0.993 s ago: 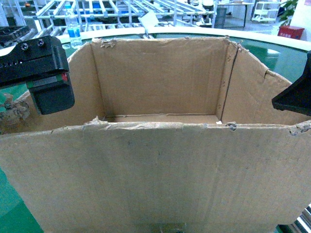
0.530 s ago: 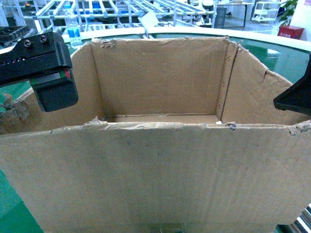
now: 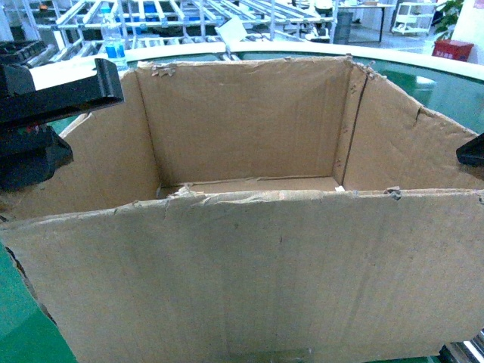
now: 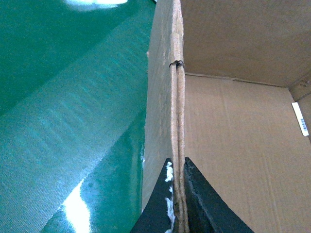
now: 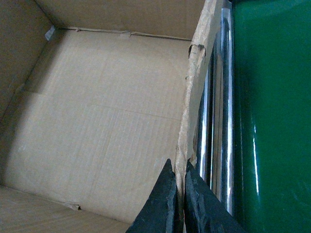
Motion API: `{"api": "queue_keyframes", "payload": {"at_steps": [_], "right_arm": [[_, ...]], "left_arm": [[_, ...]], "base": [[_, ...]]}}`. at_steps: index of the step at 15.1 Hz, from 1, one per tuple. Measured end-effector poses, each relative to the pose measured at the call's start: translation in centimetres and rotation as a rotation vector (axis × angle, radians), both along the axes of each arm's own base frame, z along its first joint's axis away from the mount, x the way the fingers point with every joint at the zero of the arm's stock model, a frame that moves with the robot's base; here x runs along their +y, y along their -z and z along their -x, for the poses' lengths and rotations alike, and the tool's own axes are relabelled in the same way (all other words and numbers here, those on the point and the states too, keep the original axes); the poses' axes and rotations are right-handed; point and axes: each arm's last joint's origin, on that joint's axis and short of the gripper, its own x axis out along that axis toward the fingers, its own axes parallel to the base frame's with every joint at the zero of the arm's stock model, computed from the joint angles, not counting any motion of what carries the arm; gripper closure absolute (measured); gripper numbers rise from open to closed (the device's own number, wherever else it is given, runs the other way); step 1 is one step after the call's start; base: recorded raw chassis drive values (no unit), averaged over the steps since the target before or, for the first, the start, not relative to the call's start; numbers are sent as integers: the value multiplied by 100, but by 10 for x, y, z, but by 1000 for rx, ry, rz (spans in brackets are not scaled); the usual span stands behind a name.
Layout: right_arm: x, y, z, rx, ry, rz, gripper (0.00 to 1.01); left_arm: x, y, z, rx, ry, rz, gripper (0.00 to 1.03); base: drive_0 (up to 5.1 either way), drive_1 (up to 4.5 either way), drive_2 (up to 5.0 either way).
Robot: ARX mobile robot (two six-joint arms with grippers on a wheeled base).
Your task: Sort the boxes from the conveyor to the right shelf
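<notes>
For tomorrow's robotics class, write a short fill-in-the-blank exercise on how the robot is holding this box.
1. The cardboard box has nothing inside; it is ____.
2. The left gripper pinches the box's ____ wall.
3. Outside the wall held by the right gripper runs a shiny ____ rail.

Missing words: empty; left; steel

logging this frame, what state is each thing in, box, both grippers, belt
cardboard box: upright, open-topped, empty, top edges torn
left gripper: shut on the box's left wall
right gripper: shut on the box's right wall
green conveyor belt: bare beside the box; motion can't be told
</notes>
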Motion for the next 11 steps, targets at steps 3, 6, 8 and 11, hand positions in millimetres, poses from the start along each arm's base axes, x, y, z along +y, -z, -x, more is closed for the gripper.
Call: {"api": "queue_keyframes", "payload": {"at_steps": [3, 6, 8, 11], "right_arm": [[-3, -1, 0, 5, -1, -14, 99], [-6, -4, -2, 1, 5, -24, 99], [-9, -8, -3, -12, 9, -30, 99], [-9, -11, -3, -19, 8, -33, 99]], "left_arm": [[-2, -5, -1, -20, 9, -14, 101], [-5, -10, -1, -45, 13, -17, 101], [-6, -13, -1, -58, 16, -19, 101], [-7, -16, -1, -74, 26, -22, 101]], "base": [[0, 0, 0], [0, 0, 0], [0, 0, 0], [0, 0, 0]]}}
